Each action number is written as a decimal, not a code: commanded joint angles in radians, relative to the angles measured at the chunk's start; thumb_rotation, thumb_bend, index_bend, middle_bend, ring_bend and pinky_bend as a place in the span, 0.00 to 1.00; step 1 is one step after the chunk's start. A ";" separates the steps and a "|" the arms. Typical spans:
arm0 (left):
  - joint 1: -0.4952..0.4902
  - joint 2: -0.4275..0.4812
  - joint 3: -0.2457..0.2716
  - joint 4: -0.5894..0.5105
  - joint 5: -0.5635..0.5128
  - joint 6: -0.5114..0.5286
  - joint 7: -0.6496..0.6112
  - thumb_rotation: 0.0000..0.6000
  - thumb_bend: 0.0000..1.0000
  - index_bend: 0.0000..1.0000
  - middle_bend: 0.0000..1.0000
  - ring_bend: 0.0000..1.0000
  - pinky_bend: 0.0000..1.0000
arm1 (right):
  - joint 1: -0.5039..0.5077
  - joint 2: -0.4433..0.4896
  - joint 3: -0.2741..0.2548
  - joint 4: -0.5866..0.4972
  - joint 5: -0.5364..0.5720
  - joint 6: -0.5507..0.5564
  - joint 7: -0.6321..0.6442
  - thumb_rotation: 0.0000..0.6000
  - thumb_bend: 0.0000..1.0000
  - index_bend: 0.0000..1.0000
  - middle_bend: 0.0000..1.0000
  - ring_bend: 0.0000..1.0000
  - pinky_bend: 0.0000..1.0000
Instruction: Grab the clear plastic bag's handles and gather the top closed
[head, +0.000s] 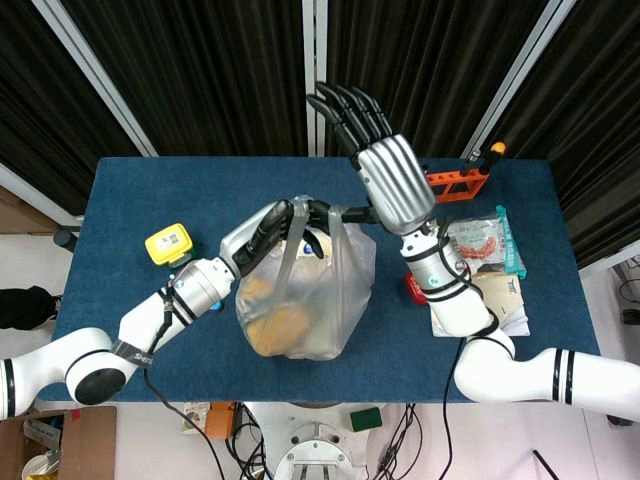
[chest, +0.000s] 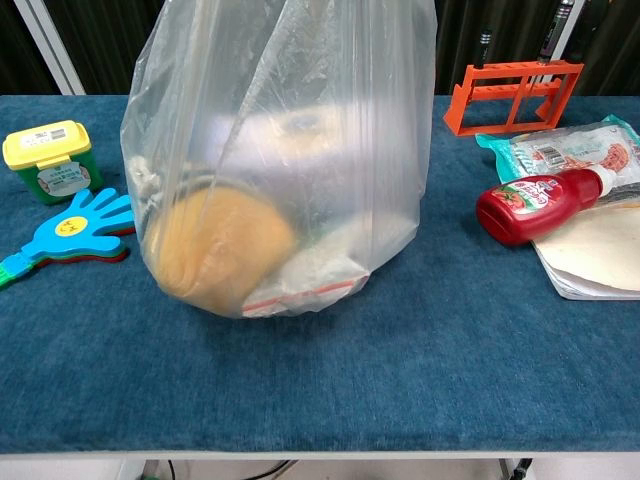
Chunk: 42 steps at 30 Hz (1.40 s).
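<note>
Blue table (head: 150, 185); left hand (head: 285, 222) grips bag (head: 305, 300)

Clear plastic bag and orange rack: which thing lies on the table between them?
Nothing. In the chest view, only bare blue table lies between the clear plastic bag and the orange rack; the ketchup bottle lies nearer the camera.

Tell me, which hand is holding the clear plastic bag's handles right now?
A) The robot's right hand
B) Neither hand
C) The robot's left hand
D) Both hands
D: both hands hold the handles of the clear plastic bag, the right hand raised with fingers extended and a handle hooked over its thumb.
</note>
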<state>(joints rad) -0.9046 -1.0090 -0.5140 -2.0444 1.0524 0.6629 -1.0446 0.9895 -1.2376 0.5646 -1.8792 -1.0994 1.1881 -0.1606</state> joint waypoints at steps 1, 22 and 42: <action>-0.004 -0.016 -0.006 -0.005 -0.018 0.011 0.015 0.04 0.01 0.31 0.33 0.29 0.44 | 0.005 -0.005 0.002 0.009 0.003 0.001 0.002 1.00 0.09 0.00 0.00 0.00 0.00; -0.002 -0.119 -0.048 0.017 -0.109 0.077 0.088 0.04 0.01 0.30 0.32 0.27 0.42 | 0.027 -0.024 0.003 0.043 0.017 0.019 -0.014 1.00 0.09 0.00 0.00 0.00 0.00; 0.006 -0.204 -0.096 0.004 -0.197 0.085 0.106 0.09 0.01 0.22 0.23 0.20 0.34 | 0.033 -0.042 0.005 0.082 0.004 0.042 -0.004 1.00 0.09 0.00 0.00 0.00 0.00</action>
<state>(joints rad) -0.9058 -1.2156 -0.6040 -2.0338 0.8549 0.7568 -0.9290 1.0230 -1.2805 0.5695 -1.7976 -1.0956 1.2301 -0.1649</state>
